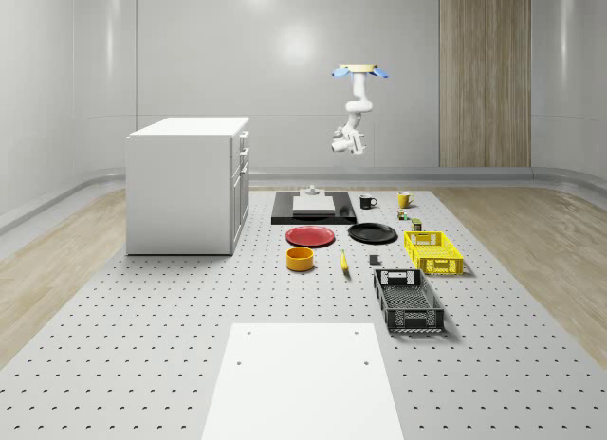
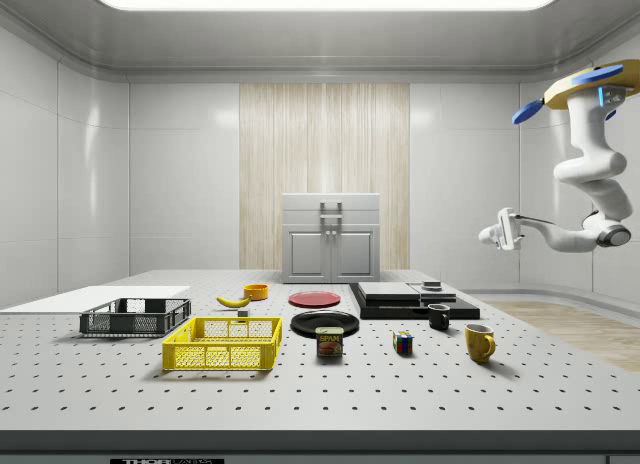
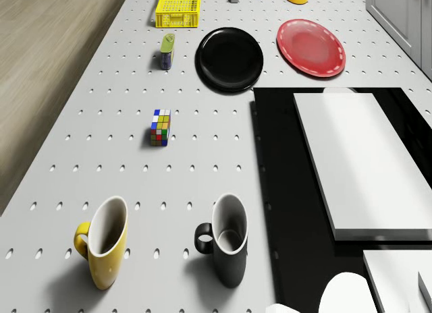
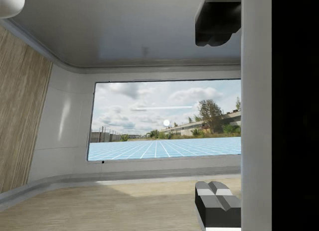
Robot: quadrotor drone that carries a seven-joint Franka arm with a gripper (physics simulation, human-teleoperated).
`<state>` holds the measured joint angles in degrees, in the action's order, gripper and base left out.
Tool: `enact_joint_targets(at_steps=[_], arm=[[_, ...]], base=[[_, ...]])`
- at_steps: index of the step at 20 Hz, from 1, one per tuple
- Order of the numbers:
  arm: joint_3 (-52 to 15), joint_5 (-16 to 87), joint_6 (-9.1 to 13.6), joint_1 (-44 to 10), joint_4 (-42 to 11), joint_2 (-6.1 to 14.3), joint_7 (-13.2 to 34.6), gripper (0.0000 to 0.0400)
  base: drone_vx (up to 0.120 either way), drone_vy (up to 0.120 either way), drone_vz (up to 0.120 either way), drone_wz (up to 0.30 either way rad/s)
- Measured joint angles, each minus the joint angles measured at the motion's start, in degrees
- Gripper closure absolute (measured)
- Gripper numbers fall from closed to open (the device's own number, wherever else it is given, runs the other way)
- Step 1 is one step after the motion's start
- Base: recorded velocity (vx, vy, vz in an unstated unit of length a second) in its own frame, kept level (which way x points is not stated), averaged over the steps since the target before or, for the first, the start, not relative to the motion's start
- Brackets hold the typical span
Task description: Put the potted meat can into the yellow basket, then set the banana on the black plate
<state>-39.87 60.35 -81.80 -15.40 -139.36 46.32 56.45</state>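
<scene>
Quadrotor drone [image 1: 359, 71] hovering upper right of the whole-scene view, pincer [image 2: 503, 230] empty (fingers spread wide), blue-labelled potted meat can [image 2: 330, 342] beside yellow mesh basket [image 2: 223, 343] on perforated grey desk [image 2: 300, 394].

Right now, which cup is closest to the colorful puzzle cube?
The yellow mug. It stands on the bare pegboard, on the same side as the Rubik's cube. The black mug sits farther over, right beside the black slab.

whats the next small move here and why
Probably fly forward and down toward the meat can. The drone hovers high above the table's far end, near the mugs, with the end effector well above everything. The can stands untouched beside the yellow basket, so nothing has been picked up.
</scene>
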Motion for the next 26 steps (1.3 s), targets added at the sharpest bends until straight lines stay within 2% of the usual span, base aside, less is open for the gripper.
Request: enact_joint_targets(at_steps=[2,5,9,12,16,23,26], arm=[[-6.89,13.06,0.63,-4.73,-7.58,1.69,4.60,0.0000],[-15.36,29.98,3.55,-13.55,-16.85,4.10,12.32,0.0000],[-22.95,44.01,8.92,-25.50,-23.30,7.03,21.09,0.0000],[-26.43,49.20,12.05,-32.23,-25.23,8.99,25.57,0.0000],[-29.19,52.25,14.32,-37.94,-26.21,11.17,29.31,0.0000],[-31.56,53.27,14.94,-42.59,-26.56,14.07,32.51,0.0000],[-32.16,53.07,14.54,-43.58,-26.55,15.13,33.26,0.0000]], base=[[0.120,0.120,0.000,0.000],[0.120,0.120,0.000,0.000],[0.120,0.120,0.000,0.000],[0.120,0.120,0.000,0.000],[0.120,0.120,0.000,0.000],[0.120,0.114,0.000,0.000],[0.120,0.013,-0.040,0.000]])
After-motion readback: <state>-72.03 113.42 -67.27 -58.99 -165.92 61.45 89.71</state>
